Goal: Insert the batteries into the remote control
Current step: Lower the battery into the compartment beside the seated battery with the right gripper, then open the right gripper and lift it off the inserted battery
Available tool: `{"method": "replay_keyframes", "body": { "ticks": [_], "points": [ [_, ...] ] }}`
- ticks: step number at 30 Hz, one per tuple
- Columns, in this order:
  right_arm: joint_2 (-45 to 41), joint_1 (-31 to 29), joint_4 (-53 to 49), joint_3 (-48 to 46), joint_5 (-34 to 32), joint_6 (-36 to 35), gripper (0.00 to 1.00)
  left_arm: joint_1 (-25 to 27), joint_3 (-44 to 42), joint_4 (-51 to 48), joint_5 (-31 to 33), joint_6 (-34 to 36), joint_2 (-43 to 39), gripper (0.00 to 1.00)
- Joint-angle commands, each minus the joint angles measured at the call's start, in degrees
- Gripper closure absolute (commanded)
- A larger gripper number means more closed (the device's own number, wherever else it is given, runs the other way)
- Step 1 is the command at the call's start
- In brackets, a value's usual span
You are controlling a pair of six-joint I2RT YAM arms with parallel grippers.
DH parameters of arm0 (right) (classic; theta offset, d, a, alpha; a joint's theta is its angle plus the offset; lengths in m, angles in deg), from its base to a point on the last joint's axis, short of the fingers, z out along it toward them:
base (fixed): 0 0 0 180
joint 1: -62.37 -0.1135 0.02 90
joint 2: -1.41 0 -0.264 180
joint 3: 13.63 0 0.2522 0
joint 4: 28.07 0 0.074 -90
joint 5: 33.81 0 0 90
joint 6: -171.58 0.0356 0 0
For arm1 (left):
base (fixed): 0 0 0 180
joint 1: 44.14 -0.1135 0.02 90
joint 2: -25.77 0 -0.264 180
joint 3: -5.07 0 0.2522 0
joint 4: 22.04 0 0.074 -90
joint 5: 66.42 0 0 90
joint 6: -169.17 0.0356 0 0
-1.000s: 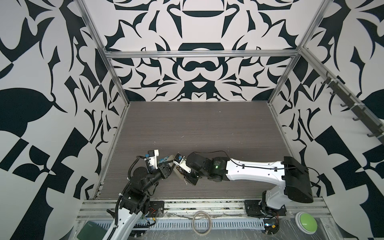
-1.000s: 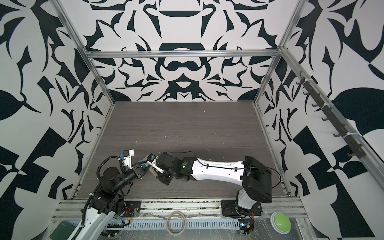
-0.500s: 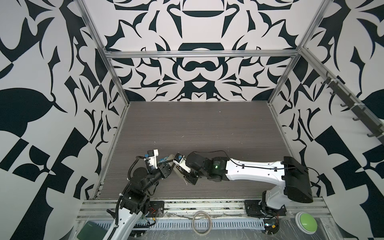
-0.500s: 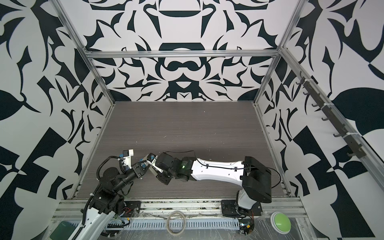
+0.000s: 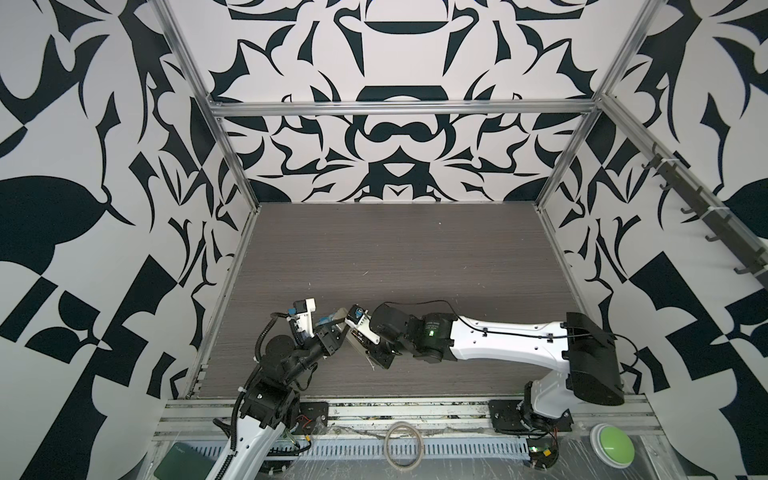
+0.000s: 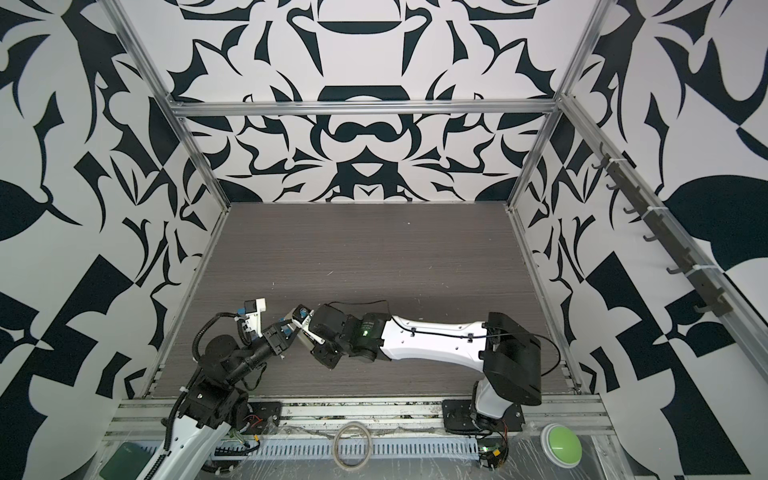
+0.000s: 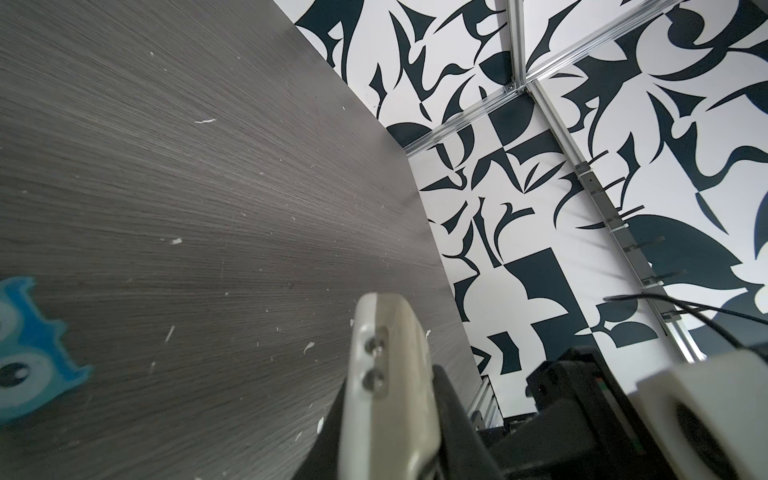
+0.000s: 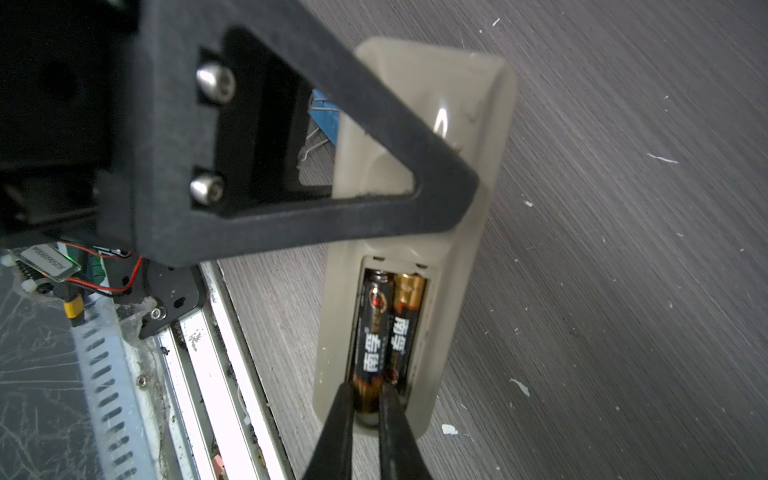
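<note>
Nothing really moved from a second ago, both arms are parked in the same pose as before. Right arm [image 5: 498, 340] lies stretched out long and low, reaching past the middle to the remote control [image 8: 449, 104], wrist bent down onto it. Left arm [image 5: 286, 357] is folded up tight with its forearm angled up toward the remote from the other side.

Left gripper [image 7: 390, 424] is clamped across the remote's upper half, one black finger flat on the plain back. It holds the remote tilted, off the table [image 8: 623, 249], with the open battery bay facing the right wrist camera.

Both batteries [image 8: 376, 332] already sit side by side in that bay at the remote's lower end. One shows its coppery end up by the bay's top edge.

Right gripper [image 8: 368, 395] has its two thin tips nearly together. They are opening slightly at the bottom end of the battery that sits further from the table, one tip on each side of it
</note>
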Motion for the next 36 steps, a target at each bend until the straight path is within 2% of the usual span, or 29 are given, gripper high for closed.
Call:
{"method": "replay_keyframes", "body": {
  "ticks": [1, 23, 28, 36],
  "points": [
    [0.94, -0.66, 0.68, 2.16, 0.40, 0.22, 0.86, 0.21, -1.32, 0.61, -2.36, -1.91, -1.13, 1.00],
    [-1.18, -0.81, 2.03, 1.35, 1.30, -0.30, 0.71, 0.19, -1.33, 0.76, -3.39, -1.94, -0.30, 1.00],
    [-2.23, -0.70, 1.66, 1.61, 0.45, -0.93, 0.64, 0.18, -1.32, 1.02, -4.93, -1.66, 0.95, 1.00],
    [-5.57, -0.77, 0.15, 2.20, -0.80, -2.75, 0.62, 0.21, -1.41, 3.28, -7.93, -1.23, 3.50, 1.00]
  ]
}}
